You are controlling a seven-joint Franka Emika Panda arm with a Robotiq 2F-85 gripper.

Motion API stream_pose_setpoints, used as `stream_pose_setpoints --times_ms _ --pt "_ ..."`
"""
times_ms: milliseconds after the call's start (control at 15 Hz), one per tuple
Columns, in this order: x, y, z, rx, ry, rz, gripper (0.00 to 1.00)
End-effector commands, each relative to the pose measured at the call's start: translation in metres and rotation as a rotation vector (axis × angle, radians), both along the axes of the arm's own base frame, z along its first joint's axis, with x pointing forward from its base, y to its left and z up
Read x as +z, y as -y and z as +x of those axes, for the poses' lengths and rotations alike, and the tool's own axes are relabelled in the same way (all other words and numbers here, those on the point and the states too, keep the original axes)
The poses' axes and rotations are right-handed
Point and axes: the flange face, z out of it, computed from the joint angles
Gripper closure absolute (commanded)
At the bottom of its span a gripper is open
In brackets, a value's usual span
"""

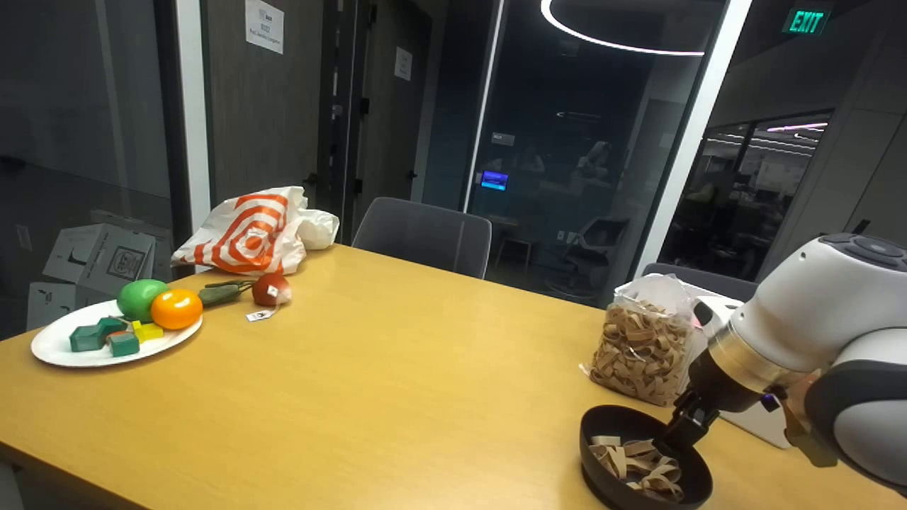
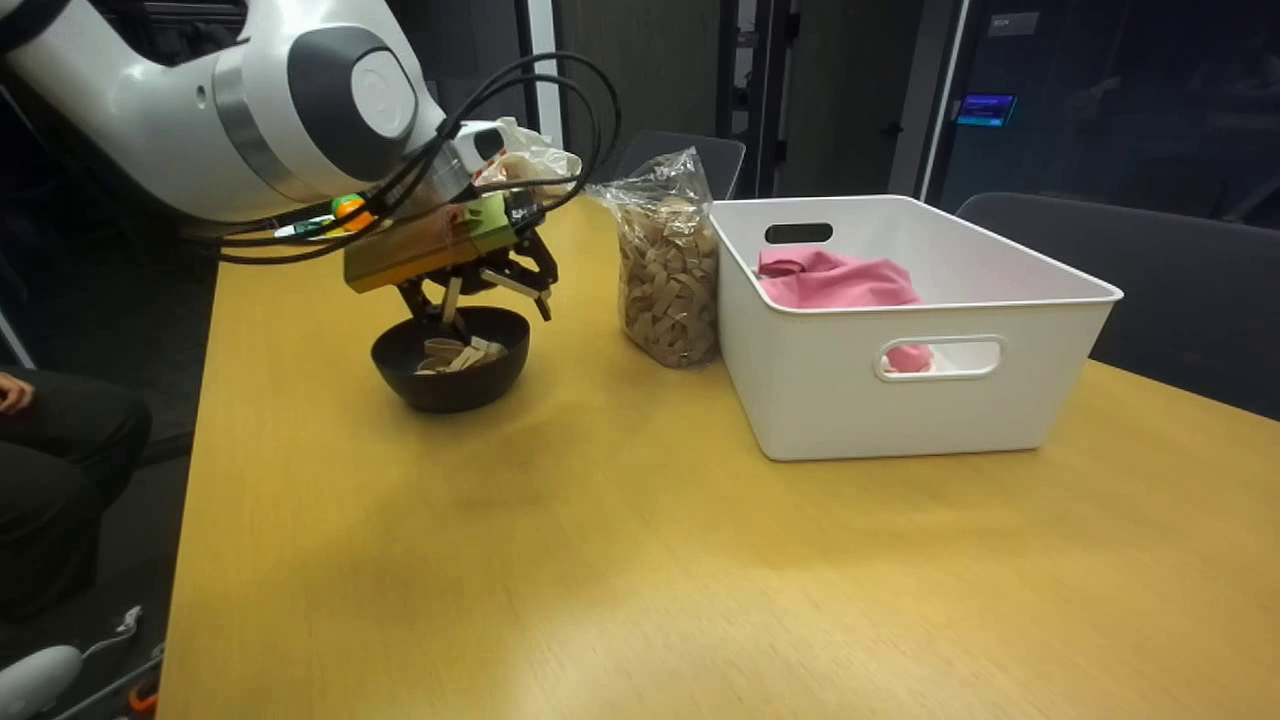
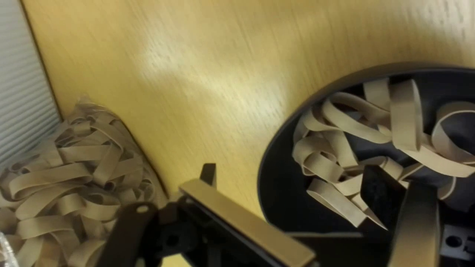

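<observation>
Bands [image 3: 352, 126], tan and looped, lie heaped in the dark bowl [image 2: 450, 395] on the table [image 2: 600, 560], visible in all 3 views. Over the bowl leans the claw [image 3: 290, 177], its 2 fingers set wide apart: 1 fingertip is at the bands, within the bowl's rim, and the other hangs outside that rim, on the side toward the clear bag [image 2: 670, 275]. Whether the inner tip touches any band, I cannot tell. A tan strip [image 3: 248, 222] runs along each finger.

Near the bowl, the bag stands upright, packed with more bands. Farther from the bowl, just beside the bag, sits a white bin [image 2: 830, 400] with pink cloth [image 2: 840, 280] inside. Well apart from the bowl, to its left in an exterior view, a white plate [image 1: 57, 343] carries a green fruit [image 1: 138, 301], an orange [image 1: 177, 309], green blocks [image 1: 86, 338] and a yellow block [image 1: 147, 331]. Also well apart from the bowl are a red fruit [image 1: 269, 290] and a white sack [image 1: 251, 234] with orange rings.
</observation>
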Motion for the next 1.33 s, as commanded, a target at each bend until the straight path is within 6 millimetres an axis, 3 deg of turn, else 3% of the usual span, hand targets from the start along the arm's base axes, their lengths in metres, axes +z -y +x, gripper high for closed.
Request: stream_pose_setpoints --times_ms 0,267,600,667,867,1267 --pt "0.009 -0.021 -0.016 0.032 -0.013 0.052 0.00" --pt "0.006 -0.033 -0.016 0.049 -0.047 0.077 0.00" --pt "-0.003 -0.023 -0.004 0.045 -0.053 0.056 0.00" --pt "-0.006 -0.027 -0.011 0.034 -0.066 0.064 0.00" --pt "-0.008 -0.023 -0.009 0.028 -0.069 0.062 0.00" --pt "-0.035 -0.019 -0.006 0.003 -0.114 0.059 0.00"
